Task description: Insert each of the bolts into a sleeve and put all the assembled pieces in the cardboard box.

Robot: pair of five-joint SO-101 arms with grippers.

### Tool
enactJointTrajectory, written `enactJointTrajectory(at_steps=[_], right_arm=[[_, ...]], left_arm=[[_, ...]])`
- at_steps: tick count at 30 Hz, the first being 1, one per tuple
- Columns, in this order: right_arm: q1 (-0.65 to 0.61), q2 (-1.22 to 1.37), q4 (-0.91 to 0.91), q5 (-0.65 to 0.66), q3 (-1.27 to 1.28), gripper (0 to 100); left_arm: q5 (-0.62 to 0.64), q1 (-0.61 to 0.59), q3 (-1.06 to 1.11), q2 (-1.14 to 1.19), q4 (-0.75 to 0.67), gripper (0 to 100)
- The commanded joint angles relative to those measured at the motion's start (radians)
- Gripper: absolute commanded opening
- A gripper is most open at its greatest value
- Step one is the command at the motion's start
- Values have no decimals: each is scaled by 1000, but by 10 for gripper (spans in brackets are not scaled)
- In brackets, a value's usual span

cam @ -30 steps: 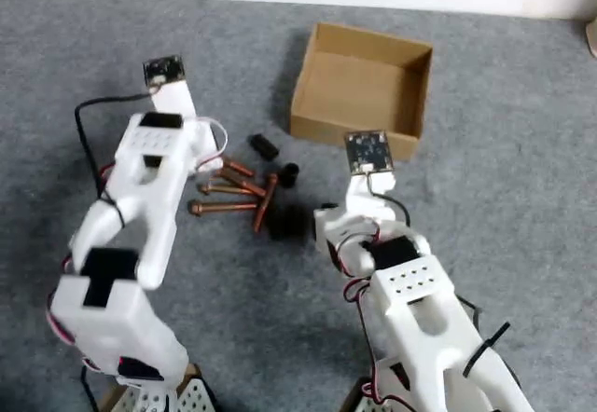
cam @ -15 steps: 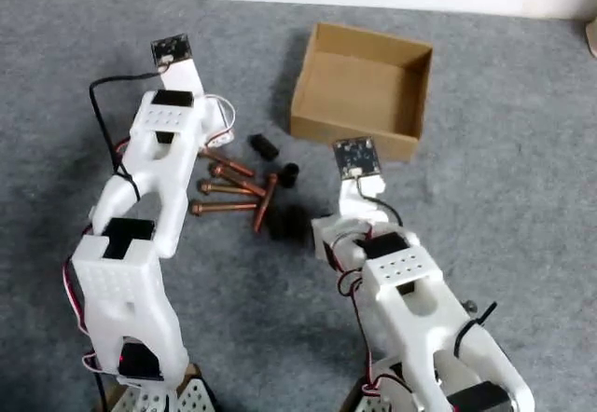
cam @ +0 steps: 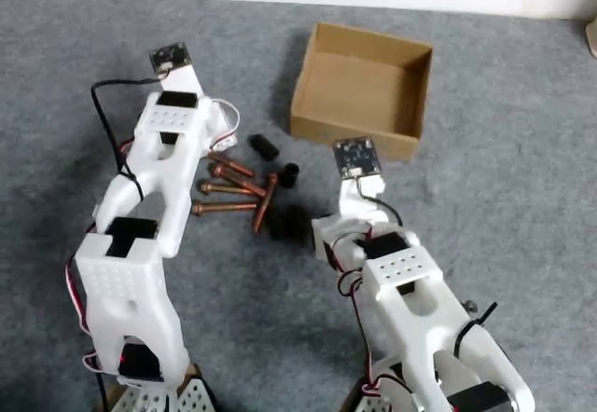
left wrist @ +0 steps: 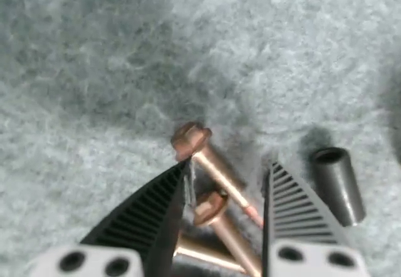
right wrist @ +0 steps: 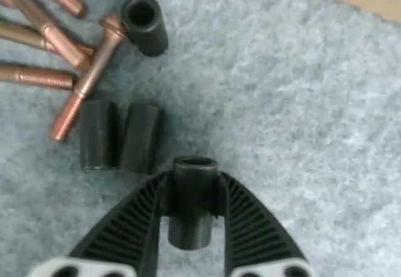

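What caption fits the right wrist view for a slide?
Right gripper shut on a sleeve, other sleeves and bolts lying nearby on the carpet.

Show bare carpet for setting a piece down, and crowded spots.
Free: carpet right of the cardboard box in the high view, carpet near the bases between left arm and right arm, and the box's bare floor. Crowded: bolts and sleeves clustered between them.

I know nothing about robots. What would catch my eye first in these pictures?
A heap of copper bolts and black sleeves lies in the middle of the grey carpet. The right gripper is shut on one sleeve, and the left gripper hangs open around a bolt. Beyond the heap stands an open, empty cardboard box.
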Motion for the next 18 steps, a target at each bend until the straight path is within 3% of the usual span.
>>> enactJointTrajectory(at_steps=[1,18], right_arm=[[13,2,-25,17,-12,3],[13,2,-25,17,-12,3]], left_arm=[[8,24,-77,71,9,188],[5,16,-392,219,302,185]])
